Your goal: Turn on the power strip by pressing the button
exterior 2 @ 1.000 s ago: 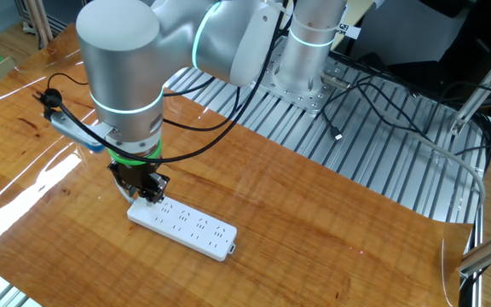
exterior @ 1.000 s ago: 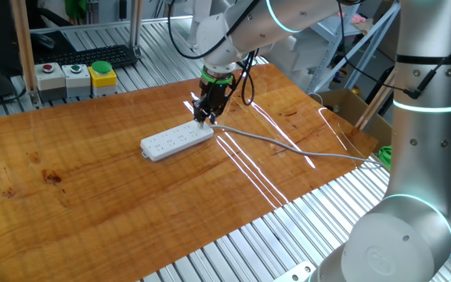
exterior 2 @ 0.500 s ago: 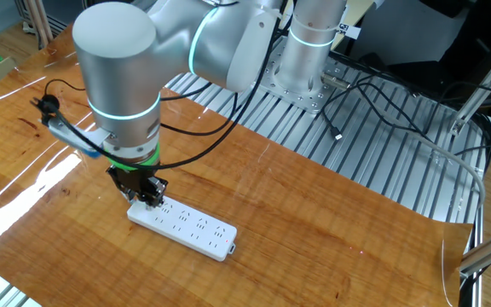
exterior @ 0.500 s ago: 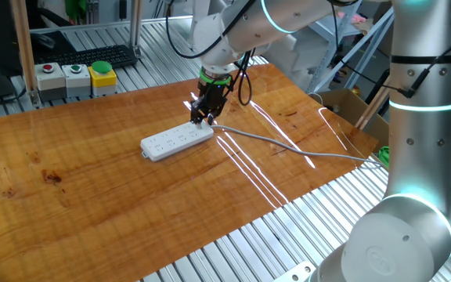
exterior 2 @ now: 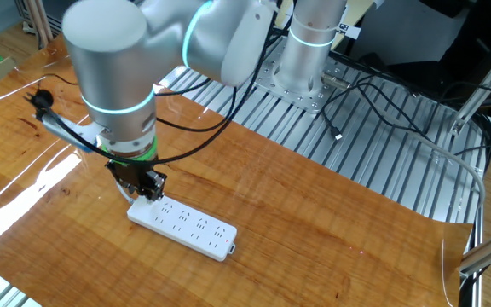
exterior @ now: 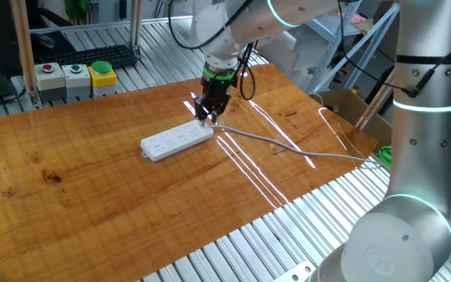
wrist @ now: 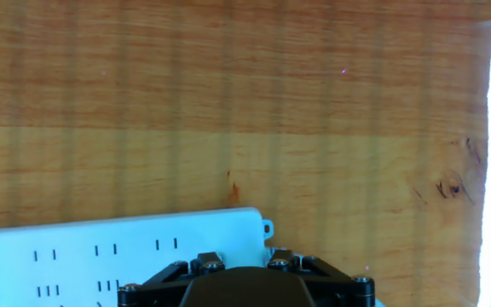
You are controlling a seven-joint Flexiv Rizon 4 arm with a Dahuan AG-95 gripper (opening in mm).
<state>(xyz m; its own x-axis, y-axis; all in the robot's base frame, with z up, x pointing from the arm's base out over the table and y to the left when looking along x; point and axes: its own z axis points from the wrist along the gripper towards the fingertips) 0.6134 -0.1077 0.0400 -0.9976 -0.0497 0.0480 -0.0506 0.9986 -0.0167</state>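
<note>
One fixed view shows the arm reaching over the far edge of the desk [exterior: 92,188], its wrist bent so that the gripper [exterior: 203,117] points straight down. The gripper stands over the cable end of the power strip [exterior: 176,141], at or just above its top face; contact cannot be confirmed. A green ring sits above the dark gripper body, and black hoses loop round the wrist.

The other fixed view shows the same pose from the opposite side: a large grey joint housing with a lit cyan band, and the gripper [exterior 2: 146,193] pointing down over the strip's [exterior 2: 181,226] left end. The fingers are partly spread; their tips are small and dark in the fixed views.

The power strip is a long, flat, white plastic bar with rounded corners and a row of slotted socket holes on top. It lies flat near the middle of the desk. A thin grey cable [exterior: 288,147] runs from its end towards the desk's edge.

The hand view shows the strip [wrist: 101,251] at the lower left, with a small mounting tab at its end, partly covered by the black gripper body. The desk [wrist: 228,85] is glossy wood with a marked grain and bright streaks of reflected light.
</note>
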